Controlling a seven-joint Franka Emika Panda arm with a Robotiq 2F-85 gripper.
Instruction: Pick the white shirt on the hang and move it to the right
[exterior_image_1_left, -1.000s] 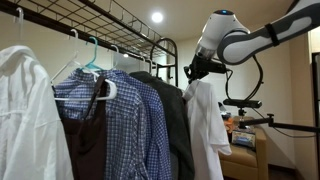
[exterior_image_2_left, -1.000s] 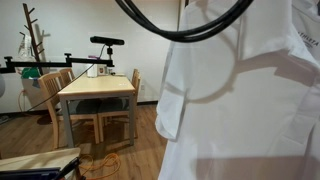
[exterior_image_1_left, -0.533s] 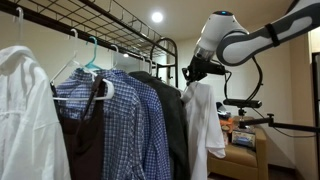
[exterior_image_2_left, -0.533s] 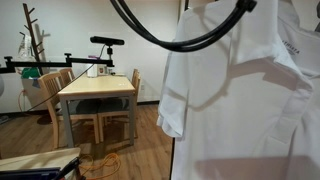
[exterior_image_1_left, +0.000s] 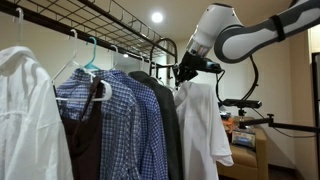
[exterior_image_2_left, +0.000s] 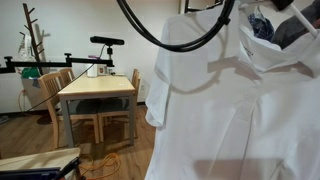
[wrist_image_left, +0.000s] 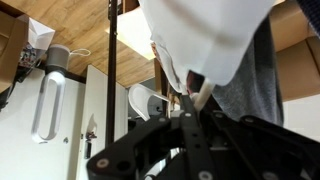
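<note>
The white shirt (exterior_image_1_left: 203, 125) hangs at the end of a row of clothes, its neck gathered under the gripper (exterior_image_1_left: 185, 73) of the robot arm (exterior_image_1_left: 250, 35), sleeves loose and hem falling free. The fingers (wrist_image_left: 192, 103) are clenched at the top of the garment; in the wrist view the white shirt (wrist_image_left: 200, 35) hangs down away from the gripper (wrist_image_left: 190, 100), with a pale hanger tip (wrist_image_left: 203, 92) pinched there. Whether the hanger's hook sits on the rail cannot be told. Just beside the shirt hangs a dark jacket (exterior_image_1_left: 166, 120), seen as grey cloth (wrist_image_left: 255, 80) in the wrist view. Next along come two blue-and-white checked shirts (exterior_image_1_left: 125, 120), then a big white collared shirt (exterior_image_1_left: 25, 115) at the near end, all under the black wire rack (exterior_image_1_left: 110, 22). A ceiling light (exterior_image_1_left: 157, 17) glows above. In an exterior view the white shirt (exterior_image_2_left: 230, 110) fills most of the frame, a black cable (exterior_image_2_left: 165, 35) looping across its shoulder. Well apart, behind it, stand a wooden table (exterior_image_2_left: 95, 90) with chairs (exterior_image_2_left: 60, 85), a camera arm (exterior_image_2_left: 105, 42) and a coat stand (exterior_image_2_left: 30, 30)
</note>
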